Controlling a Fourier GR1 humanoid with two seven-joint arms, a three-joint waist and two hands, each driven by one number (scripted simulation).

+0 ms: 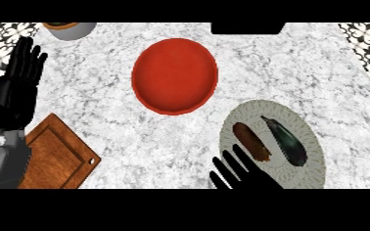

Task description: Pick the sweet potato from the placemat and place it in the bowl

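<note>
You're still on the reach: right hand [242, 176] fingers spread, empty; sweet potato [251, 141] lies just past them, so close around it next.

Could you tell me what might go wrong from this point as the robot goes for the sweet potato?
The sweet potato lies close beside a dark eggplant on the placemat, so the right robot hand, open just below them, could nudge or grab the wrong one. The red bowl sits apart up-left, so the carry crosses bare counter where a slip would miss it.
</note>
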